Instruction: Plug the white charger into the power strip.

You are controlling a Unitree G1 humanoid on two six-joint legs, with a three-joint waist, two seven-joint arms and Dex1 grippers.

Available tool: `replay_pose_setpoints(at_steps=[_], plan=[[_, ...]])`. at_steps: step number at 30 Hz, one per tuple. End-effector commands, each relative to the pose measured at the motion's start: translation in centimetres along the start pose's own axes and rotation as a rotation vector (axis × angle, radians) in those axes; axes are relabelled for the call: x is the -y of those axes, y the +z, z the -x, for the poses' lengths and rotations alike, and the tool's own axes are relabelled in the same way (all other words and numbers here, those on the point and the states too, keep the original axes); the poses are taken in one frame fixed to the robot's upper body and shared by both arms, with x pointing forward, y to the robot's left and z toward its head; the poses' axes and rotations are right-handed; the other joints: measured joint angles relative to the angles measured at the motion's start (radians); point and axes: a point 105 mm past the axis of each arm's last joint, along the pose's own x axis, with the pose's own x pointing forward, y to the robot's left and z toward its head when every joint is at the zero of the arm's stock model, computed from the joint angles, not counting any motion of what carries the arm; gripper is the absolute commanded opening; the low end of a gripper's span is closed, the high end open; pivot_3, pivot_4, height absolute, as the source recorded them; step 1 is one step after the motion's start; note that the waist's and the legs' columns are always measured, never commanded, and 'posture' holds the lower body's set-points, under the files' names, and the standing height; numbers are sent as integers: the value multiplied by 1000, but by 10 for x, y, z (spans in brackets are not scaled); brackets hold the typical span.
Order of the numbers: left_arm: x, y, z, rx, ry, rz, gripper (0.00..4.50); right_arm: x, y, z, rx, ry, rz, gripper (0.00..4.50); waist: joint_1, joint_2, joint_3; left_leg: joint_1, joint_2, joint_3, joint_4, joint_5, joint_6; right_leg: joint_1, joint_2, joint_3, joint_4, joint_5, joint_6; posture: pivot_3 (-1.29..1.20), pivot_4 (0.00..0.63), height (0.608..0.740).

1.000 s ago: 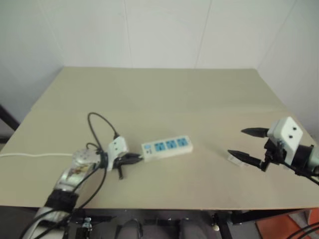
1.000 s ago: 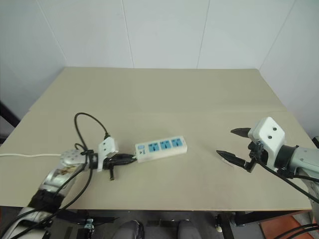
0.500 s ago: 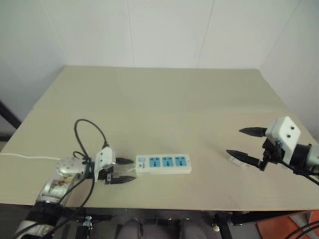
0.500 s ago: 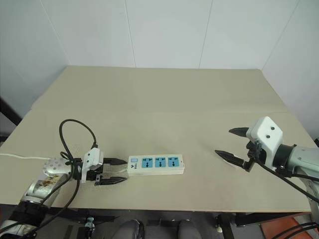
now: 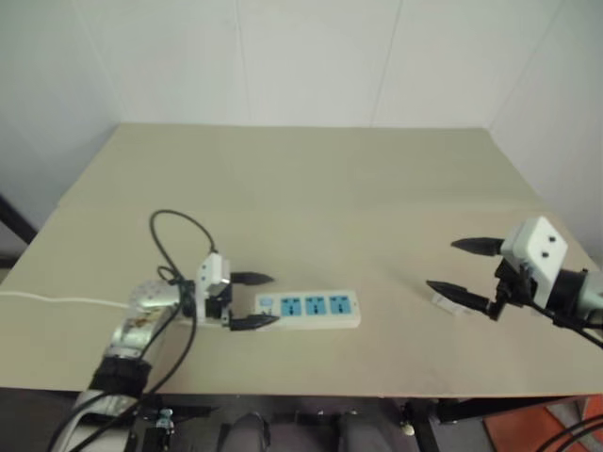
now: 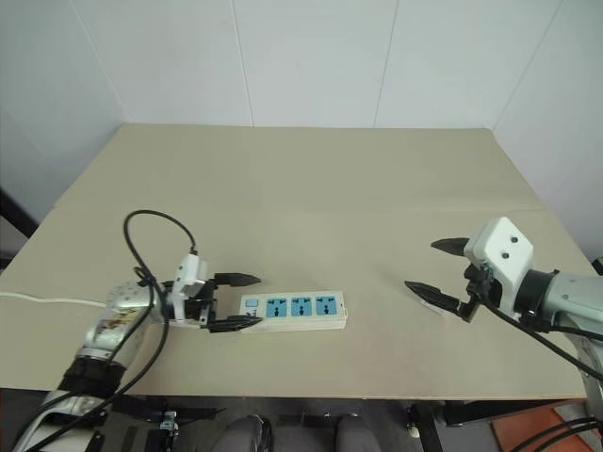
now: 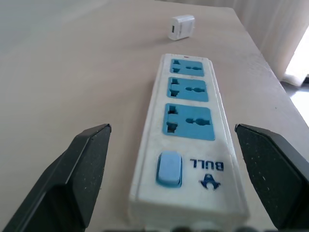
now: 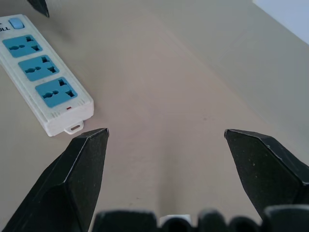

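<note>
The power strip (image 5: 306, 308) lies flat near the table's front edge, its three blue socket faces up and its blue switch (image 7: 169, 169) at the left end. My left gripper (image 5: 267, 299) stands open at that end, one finger on each side, touching nothing. Its wrist view looks along the power strip (image 7: 188, 125) to the white charger (image 7: 182, 26) beyond the far end. The white charger (image 5: 442, 301) rests on the table at the right, just under the lower finger of my right gripper (image 5: 443, 266), which hovers open and empty.
The strip's white cord (image 5: 57, 299) runs off the table's left edge. The beige table (image 5: 311, 179) is backed by white walls behind and at the right. A seam crosses the tabletop at mid-depth.
My left gripper was shut on the strip's switch end and has opened wide, letting go. The strip swung from tilted to parallel with the front edge. The right arm has not moved.
</note>
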Motion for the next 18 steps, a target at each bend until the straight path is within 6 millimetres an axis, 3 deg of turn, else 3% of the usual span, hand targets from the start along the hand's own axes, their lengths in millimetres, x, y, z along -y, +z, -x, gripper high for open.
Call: replay_pose_setpoints(at_steps=[1, 7, 18], plan=[[-2, -4, -6, -1, -11, -35, 4473, 0, 11, 0, 30, 1, 32, 4500, -1, 0, 0, 0, 0, 0, 0, 0, 0, 0, 0, 0, 0, 0, 0, 0, 150, 740], [7, -18, -11, -37, -78, -30, 4473, -3, 15, -3, 53, 14, 23, 4500, 2, 0, 0, 1, 0, 0, 0, 0, 0, 1, 0, 0, 0, 0, 0, 0, 150, 740], [-1, 0, -1, 6, -31, -79, 4473, -8, 16, -8, 66, 34, 13, 4500, 1, 0, 0, 0, 0, 0, 0, 0, 0, 0, 0, 0, 0, 0, 0, 0, 150, 740]])
